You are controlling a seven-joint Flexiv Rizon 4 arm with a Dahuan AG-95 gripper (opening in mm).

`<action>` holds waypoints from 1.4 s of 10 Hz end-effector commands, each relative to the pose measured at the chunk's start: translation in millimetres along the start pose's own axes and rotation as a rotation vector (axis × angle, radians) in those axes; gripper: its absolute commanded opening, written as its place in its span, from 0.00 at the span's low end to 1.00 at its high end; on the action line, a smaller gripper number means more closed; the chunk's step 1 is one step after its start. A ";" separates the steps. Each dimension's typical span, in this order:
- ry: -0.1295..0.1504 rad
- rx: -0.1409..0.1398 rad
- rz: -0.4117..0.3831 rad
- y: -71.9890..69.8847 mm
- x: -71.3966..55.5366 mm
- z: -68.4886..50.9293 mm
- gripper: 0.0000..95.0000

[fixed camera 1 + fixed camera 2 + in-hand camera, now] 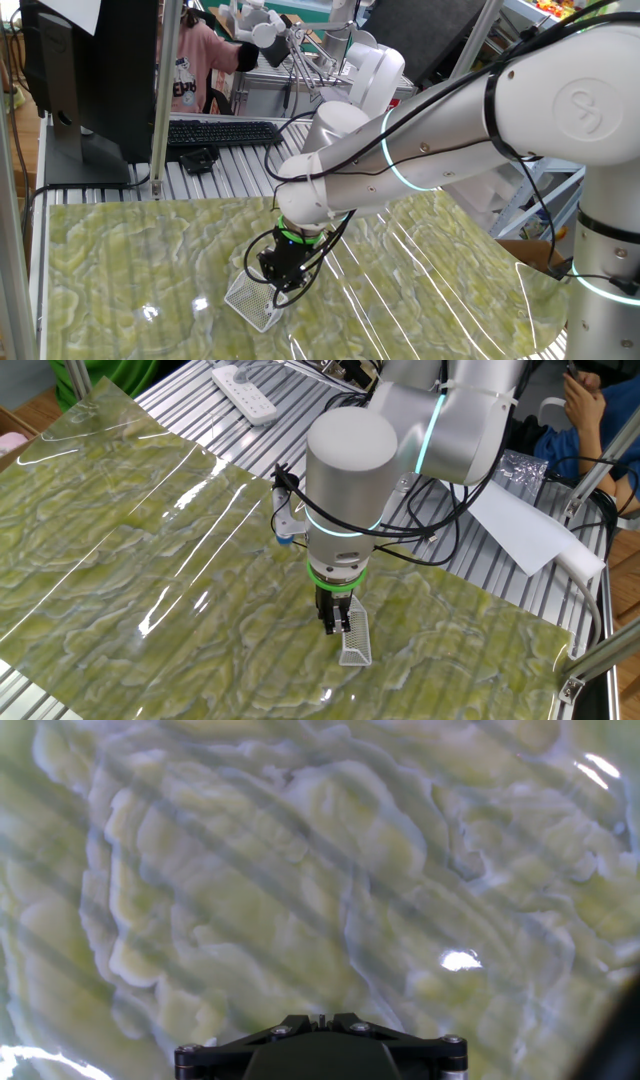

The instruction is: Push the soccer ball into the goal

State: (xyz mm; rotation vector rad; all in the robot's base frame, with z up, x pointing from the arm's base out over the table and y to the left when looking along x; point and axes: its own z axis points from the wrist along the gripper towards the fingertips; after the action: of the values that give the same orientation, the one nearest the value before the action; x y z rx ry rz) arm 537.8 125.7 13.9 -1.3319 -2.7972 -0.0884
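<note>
The goal (pixel 252 301), a small white wire-mesh net, lies on the green marbled cloth; it also shows in the other fixed view (pixel 356 641). My gripper (pixel 277 286) points down right beside the goal, at its edge, with its tip low over the cloth; it also shows in the other fixed view (pixel 335 626). Its black fingers look pressed together with nothing between them. The hand view shows only the cloth and the gripper's base (pixel 320 1020). The soccer ball shows in no view; it may be hidden behind the gripper or the goal.
The green marbled cloth (pixel 130 260) covers the table. A keyboard (pixel 222 131) and a monitor stand behind it on a slatted top. A power strip (pixel 245 393) and white paper (pixel 520 525) lie beyond the cloth's edge. People are nearby.
</note>
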 end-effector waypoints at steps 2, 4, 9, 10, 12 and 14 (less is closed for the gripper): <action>-0.007 0.007 -0.010 -0.7 0.1 -1.1 0.00; -0.013 0.013 -0.043 -4.9 -4.3 -9.6 0.00; -0.026 0.030 -0.195 -11.4 -19.8 -28.2 0.00; -0.032 0.039 -0.262 -14.3 -21.2 -31.1 0.00; -0.020 0.056 -0.405 -23.9 -28.3 -39.2 0.00; -0.015 0.073 -0.535 -35.3 -43.0 -44.8 0.00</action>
State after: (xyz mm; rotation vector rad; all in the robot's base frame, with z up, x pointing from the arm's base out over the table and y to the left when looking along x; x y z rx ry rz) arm 535.6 78.7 53.0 -0.7386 -3.0210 -0.0077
